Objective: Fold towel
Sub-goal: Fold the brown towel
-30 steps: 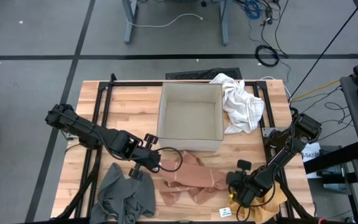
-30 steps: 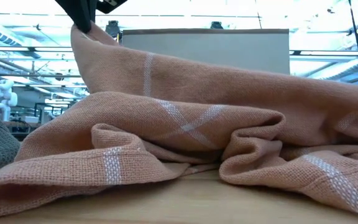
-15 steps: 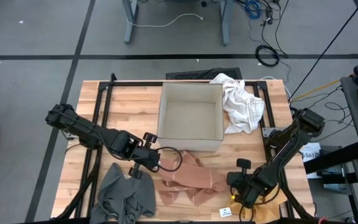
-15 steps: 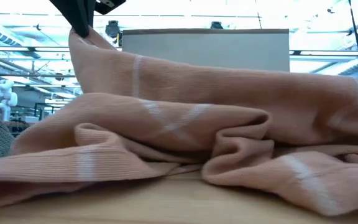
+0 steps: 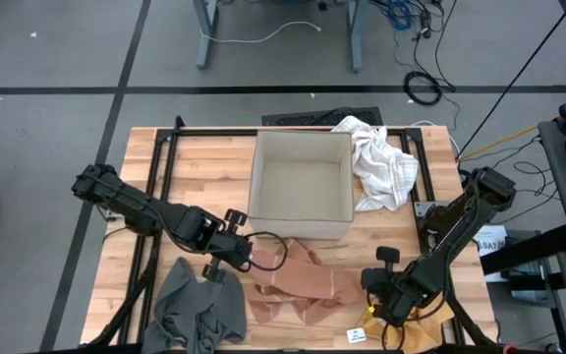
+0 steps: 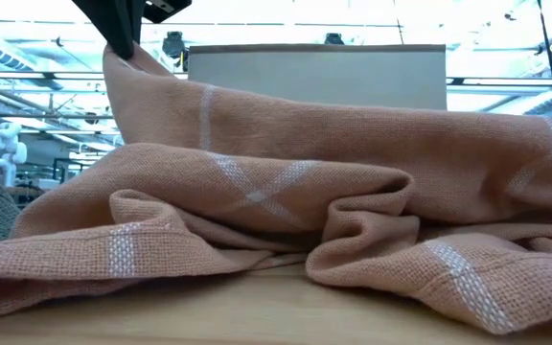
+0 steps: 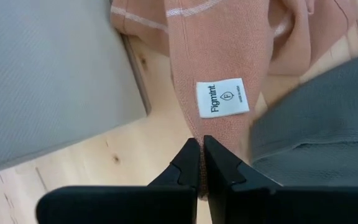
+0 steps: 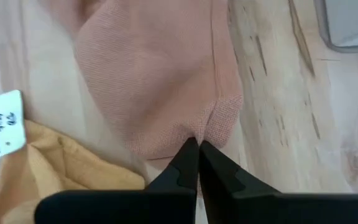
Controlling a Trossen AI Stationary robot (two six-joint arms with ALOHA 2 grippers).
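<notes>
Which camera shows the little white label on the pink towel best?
The left wrist view: the white label on the pink towel sits near the middle of the frame, print readable, just ahead of the left gripper. The high, low and right wrist views don't show it.

I'm looking at a robotics lab: wooden counter (image 5: 204, 157) on grey floor tiles (image 5: 47, 49), loose cables (image 5: 423, 87) trailing, ceiling strip lights (image 6: 27, 53), a white robot figure (image 6: 3, 149) far left.

Pink towel (image 5: 298, 285) lies crumpled on table (image 5: 204, 157); left gripper (image 5: 247, 258) and right gripper (image 5: 369, 288) pinch its opposite ends.
</notes>
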